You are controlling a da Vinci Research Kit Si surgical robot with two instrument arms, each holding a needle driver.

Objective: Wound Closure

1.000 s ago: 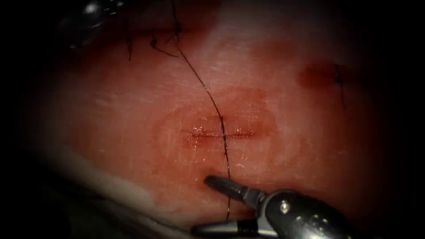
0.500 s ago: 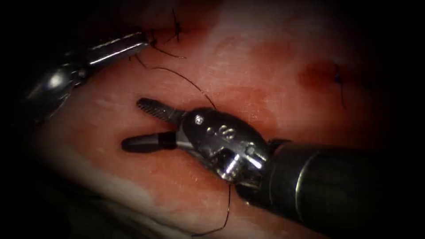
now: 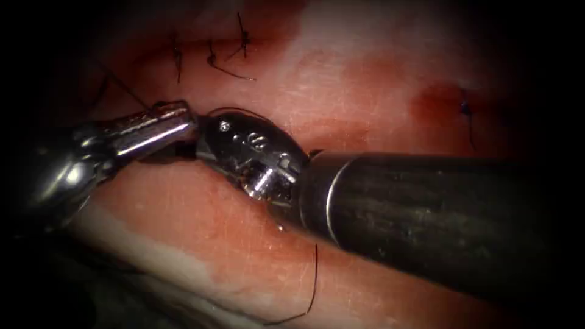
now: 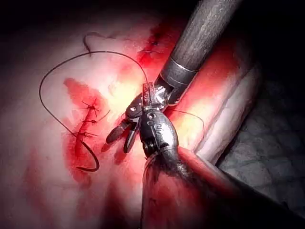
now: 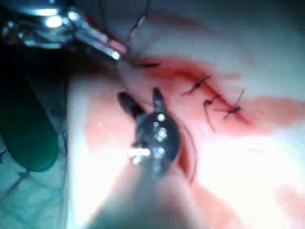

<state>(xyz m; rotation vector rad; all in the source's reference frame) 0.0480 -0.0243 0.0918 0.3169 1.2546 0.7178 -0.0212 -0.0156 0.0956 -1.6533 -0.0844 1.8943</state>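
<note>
My left tool enters from the left with its jaws shut on the thread, which arcs over the right tool's wrist. In the right wrist view the right tool stands open and holds nothing, close to the left tool. Its dark fingers spread just beyond the left tool's tip. The curved needle lies free on the tissue beside a stitched cut, and a wide loop of thread leads to it. The right shaft covers the open cut.
A loose thread tail hangs over the tissue's near edge. Knots with cut ends sit at the upper left. A dark stitch mark lies at the right. Red fluid wets the stitched cut.
The right tool swept from the lower edge up and left across the cut to meet the left tool. The left tool came in from the upper left. The taut thread slackened into an arc.
</note>
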